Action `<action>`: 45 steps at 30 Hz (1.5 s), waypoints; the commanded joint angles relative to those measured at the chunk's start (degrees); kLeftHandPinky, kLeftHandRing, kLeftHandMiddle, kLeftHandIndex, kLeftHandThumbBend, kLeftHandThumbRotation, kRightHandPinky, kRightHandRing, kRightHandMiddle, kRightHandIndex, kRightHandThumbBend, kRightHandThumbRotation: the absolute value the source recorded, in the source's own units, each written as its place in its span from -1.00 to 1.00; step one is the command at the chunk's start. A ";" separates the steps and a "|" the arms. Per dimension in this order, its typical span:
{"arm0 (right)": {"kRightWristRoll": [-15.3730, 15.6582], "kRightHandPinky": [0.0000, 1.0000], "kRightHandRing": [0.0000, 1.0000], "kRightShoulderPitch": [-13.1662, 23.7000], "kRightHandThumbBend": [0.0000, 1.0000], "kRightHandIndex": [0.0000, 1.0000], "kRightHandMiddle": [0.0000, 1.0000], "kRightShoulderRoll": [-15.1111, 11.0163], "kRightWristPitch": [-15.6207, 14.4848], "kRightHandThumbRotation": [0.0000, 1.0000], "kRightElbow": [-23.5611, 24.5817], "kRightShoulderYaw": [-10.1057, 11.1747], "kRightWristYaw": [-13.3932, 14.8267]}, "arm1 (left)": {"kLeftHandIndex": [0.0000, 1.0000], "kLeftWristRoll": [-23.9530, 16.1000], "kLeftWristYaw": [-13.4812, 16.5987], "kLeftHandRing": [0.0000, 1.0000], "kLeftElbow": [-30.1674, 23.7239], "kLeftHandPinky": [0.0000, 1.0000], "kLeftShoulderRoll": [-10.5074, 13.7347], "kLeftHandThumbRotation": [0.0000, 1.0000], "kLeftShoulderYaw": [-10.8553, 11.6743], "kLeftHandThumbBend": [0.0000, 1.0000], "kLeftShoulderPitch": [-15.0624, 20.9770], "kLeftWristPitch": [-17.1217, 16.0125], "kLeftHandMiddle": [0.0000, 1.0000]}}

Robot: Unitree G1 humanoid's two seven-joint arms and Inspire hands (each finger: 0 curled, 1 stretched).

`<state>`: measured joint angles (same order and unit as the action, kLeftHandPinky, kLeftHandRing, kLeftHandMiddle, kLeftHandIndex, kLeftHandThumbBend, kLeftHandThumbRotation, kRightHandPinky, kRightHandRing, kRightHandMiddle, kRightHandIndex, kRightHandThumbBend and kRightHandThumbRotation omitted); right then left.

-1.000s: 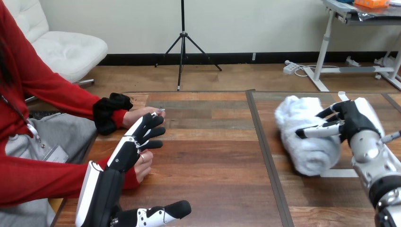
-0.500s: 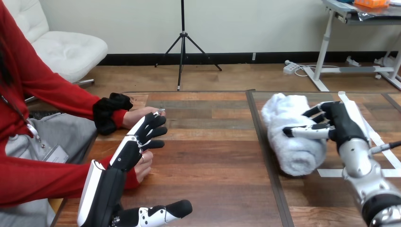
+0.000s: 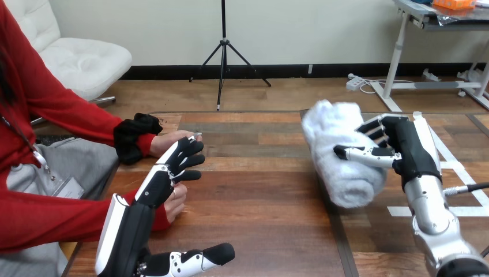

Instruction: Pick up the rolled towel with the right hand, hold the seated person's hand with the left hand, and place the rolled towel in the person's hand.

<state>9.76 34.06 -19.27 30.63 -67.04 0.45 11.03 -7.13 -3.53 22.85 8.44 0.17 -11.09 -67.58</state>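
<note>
Towel (image 3: 337,156), rolled, is clamped between the curled fingers and thumb of the right hand (image 3: 406,151), over the table (image 3: 259,190) right of centre. The left hand (image 3: 151,190) lies straight-fingered, gripping nothing, over the person's nearer hand (image 3: 176,203), fingertips beside the person's farther hand (image 3: 172,140).

Rolled towel (image 3: 340,156) clutched in the right hand (image 3: 406,150): white terry cloth, fluffy, matt; that hand's shells glossy white plastic over matt black; its forearm (image 3: 432,216) smooth silver metal; table (image 3: 259,184) beneath both hands, smooth wood with soft sheen; matt white tape (image 3: 470,210) beside the right hand.
</note>
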 commanded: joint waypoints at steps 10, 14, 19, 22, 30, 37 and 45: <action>-2.34 -0.60 -0.48 -2.07 0.52 -0.21 -0.31 1.72 14.77 -1.00 6.70 2.71 1.76 | 0.77 -2.03 0.97 0.63 -0.37 0.45 0.38 -0.03 1.84 1.00 3.14 -1.13 0.73; -2.18 -0.63 -0.52 -2.97 0.51 -0.24 -0.35 2.26 18.00 -1.00 6.72 3.00 2.06 | 0.76 -4.15 2.16 0.61 -0.26 0.42 0.06 0.02 3.06 1.00 3.26 -1.60 0.72; -1.81 -0.65 -0.54 -4.28 0.51 -0.26 -0.37 3.08 22.14 -1.00 6.87 3.10 2.75 | 0.75 -3.63 2.36 0.60 -0.28 0.41 0.48 0.04 2.55 1.00 3.20 -1.23 0.71; -2.95 -0.66 -0.56 -4.96 0.48 -0.27 -0.39 3.84 24.01 -1.00 6.84 3.40 1.61 | 0.75 -2.76 2.12 0.61 -0.25 0.42 0.79 0.02 2.00 1.00 3.21 -1.09 0.72; -2.00 -0.67 -0.57 -6.68 0.46 -0.28 -0.39 4.87 29.32 -1.00 6.88 3.36 2.61 | 0.76 -2.62 1.97 0.61 -0.56 0.42 1.27 0.02 2.10 1.00 3.17 -0.90 0.72; 0.56 -0.64 -0.54 -7.70 0.47 -0.29 -0.37 5.27 33.27 -1.00 6.08 3.12 5.20 | 0.77 -3.23 1.87 0.62 -0.88 0.42 1.92 0.03 2.50 1.00 3.27 -0.54 0.73; 1.57 -0.63 -0.52 -8.62 0.44 -0.27 -0.37 5.88 36.45 -1.00 5.11 3.13 5.74 | 0.81 -0.94 -0.26 0.67 -2.47 0.49 3.92 -0.02 1.31 1.00 2.83 2.64 0.78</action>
<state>10.59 22.83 -13.54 63.43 -63.40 2.84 14.94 -9.20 -2.81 22.77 10.23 1.63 -11.04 -66.93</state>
